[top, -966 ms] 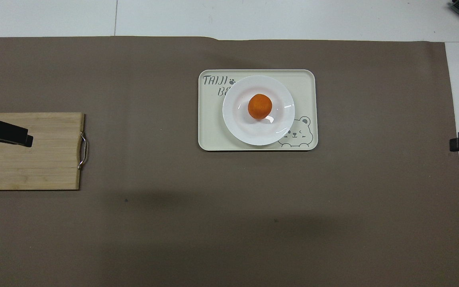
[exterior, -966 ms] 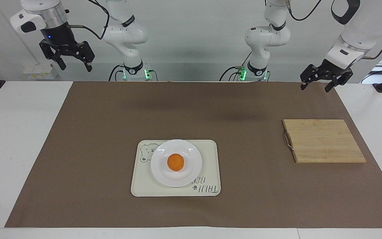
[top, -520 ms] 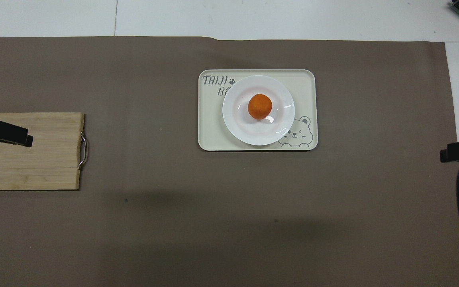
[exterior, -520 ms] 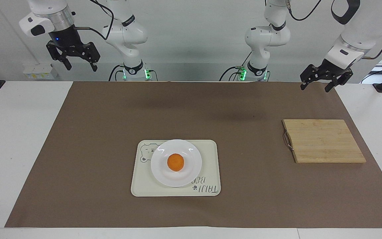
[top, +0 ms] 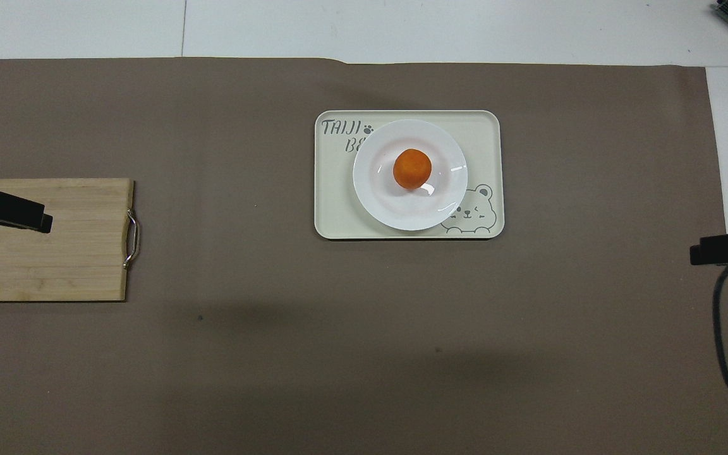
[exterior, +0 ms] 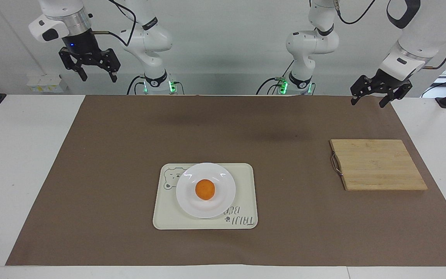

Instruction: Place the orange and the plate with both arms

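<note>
I see the orange (exterior: 205, 189) sitting in the middle of the plate (exterior: 223, 182). The plate sits on the tray (exterior: 246, 193), the one with a bear drawn on it. The tray lies on the brown mat (exterior: 110, 174), about midway between the two ends of the table. A wooden board (exterior: 378, 164) lies flat on the mat toward my left arm's end, well apart from the tray.

My left gripper (exterior: 368, 101) hangs in the air over the board but not touching it. Its fingers are spread apart and hold nothing. My right gripper (exterior: 97, 76) is up high at the other end of the table, about midway between the table's front and back. Its fingers are spread too, and hold nothing.
</note>
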Motion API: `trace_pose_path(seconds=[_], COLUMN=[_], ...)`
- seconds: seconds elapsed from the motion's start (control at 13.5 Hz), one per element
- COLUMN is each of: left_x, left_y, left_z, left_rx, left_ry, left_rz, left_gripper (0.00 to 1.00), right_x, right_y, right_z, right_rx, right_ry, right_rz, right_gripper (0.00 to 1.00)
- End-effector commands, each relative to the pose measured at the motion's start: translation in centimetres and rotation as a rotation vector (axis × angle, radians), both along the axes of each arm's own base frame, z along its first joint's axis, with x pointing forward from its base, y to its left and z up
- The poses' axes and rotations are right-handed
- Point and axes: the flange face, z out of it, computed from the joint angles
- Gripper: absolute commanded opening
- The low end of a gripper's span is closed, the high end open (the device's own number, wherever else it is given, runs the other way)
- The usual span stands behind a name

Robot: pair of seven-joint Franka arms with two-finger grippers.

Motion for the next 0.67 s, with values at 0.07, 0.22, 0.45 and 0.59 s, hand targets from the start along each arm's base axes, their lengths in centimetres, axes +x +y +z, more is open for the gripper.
trace_pose_path(seconds=[0.07, 0.22, 0.45, 0.59], left_x=[0.0, 0.0, 0.0, 0.0], left_y=[0.4, 0.4, 0.4, 0.4], left_z=[0.6, 0.6, 0.6, 0.6], left_rx=[0.019, 0.019, 0.019, 0.019], left_ry=[-0.005, -0.005, -0.005, -0.006], left_rz=[-0.007, -0.007, -0.007, -0.007], left_gripper=[1.00, 1.00, 1.00, 1.00], right_x=[-0.5, -0.4, 0.4, 0.5], right_y=[0.3, 0.3, 0.4, 0.4], right_z=[-0.4, -0.2, 0.4, 0.3], right_rx=[-0.036, -0.038, -0.032, -0.027], right_ry=[-0.015, -0.018, -0.013, -0.003], right_rz=[0.021, 0.022, 0.023, 0.022], right_gripper=[1.00, 1.00, 1.00, 1.00])
